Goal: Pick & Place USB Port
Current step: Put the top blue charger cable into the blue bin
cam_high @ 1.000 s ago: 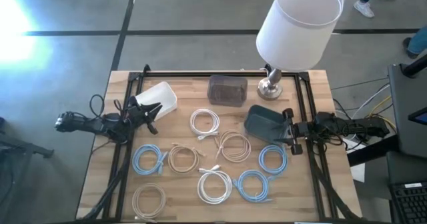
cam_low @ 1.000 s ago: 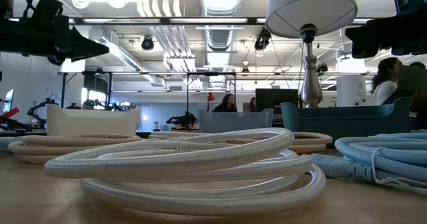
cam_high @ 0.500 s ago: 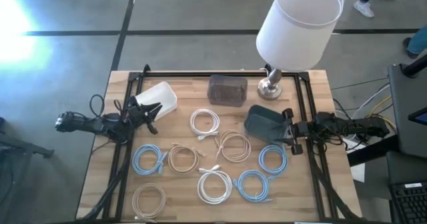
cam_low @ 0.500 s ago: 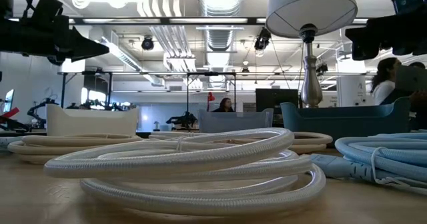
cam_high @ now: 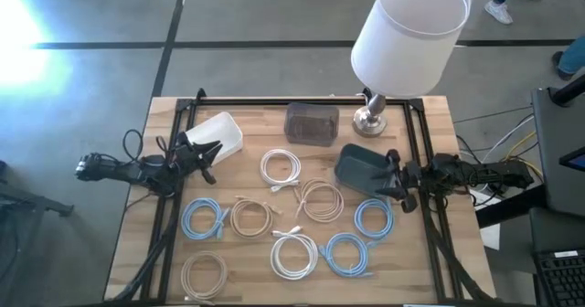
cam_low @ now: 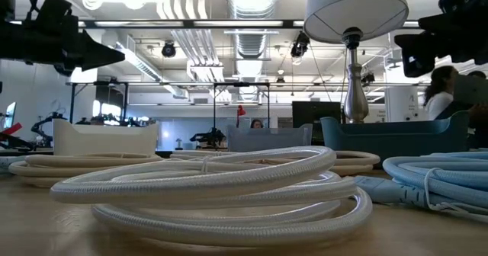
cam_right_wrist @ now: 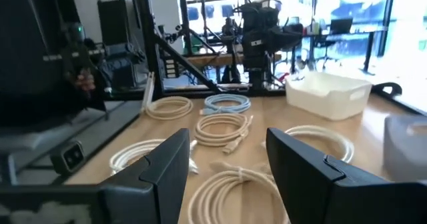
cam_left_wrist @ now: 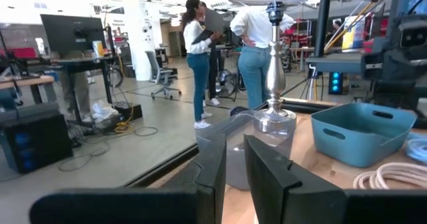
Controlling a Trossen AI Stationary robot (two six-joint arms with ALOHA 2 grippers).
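Observation:
Several coiled cables lie flat on the wooden table: white ones [cam_high: 281, 168] [cam_high: 294, 254], beige ones [cam_high: 319, 200] [cam_high: 250, 217] [cam_high: 203, 274] and light blue ones [cam_high: 204, 219] [cam_high: 348, 253] [cam_high: 373, 218]. My left gripper [cam_high: 208, 151] hovers shut at the table's left side, beside the white bin [cam_high: 215, 133]. In the left wrist view its fingers [cam_left_wrist: 235, 144] stand almost together. My right gripper [cam_high: 391, 181] hovers open at the right side, next to the blue-grey bin [cam_high: 363, 170]. In its wrist view [cam_right_wrist: 227, 137] it faces across the coils. Neither gripper holds anything.
A clear grey bin [cam_high: 312, 122] and a lamp with a metal base [cam_high: 369, 120] and a large white shade [cam_high: 409, 33] stand at the far edge. A black frame [cam_high: 302, 100] runs along the table's sides. People stand in the room beyond.
My right gripper has turned a little in place. The cables, the bins and my left arm have stayed put.

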